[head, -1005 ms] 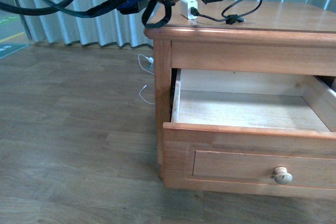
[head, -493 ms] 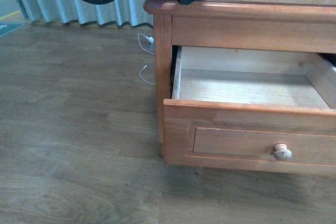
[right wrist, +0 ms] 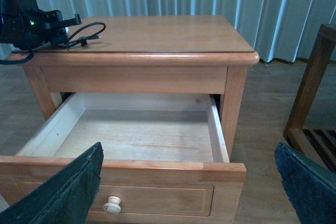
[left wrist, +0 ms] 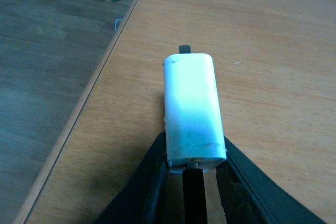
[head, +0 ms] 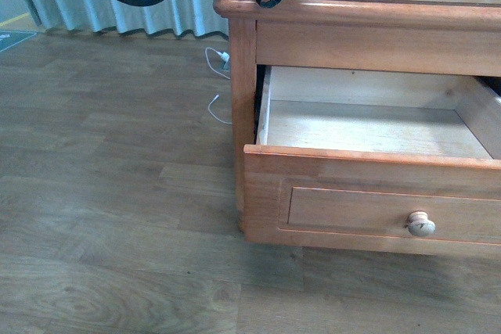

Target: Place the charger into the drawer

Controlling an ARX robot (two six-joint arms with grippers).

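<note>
The left gripper (left wrist: 194, 149) is pinching the small white boxy charger (left wrist: 189, 98), needing a steady lift toward the open honey-coloured wooden drawer (head: 352, 209).

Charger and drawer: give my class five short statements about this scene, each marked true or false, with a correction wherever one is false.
1. The drawer is pulled open. True.
2. The charger lies inside the drawer. False: it rests on the cabinet top, and the drawer is empty.
3. The left gripper has a finger on each side of the charger. True.
4. The right gripper grips the drawer's handle. False: it is open, holding nothing, apart from the knob.
5. The cable on the cabinet top is white. False: it is black.
</note>
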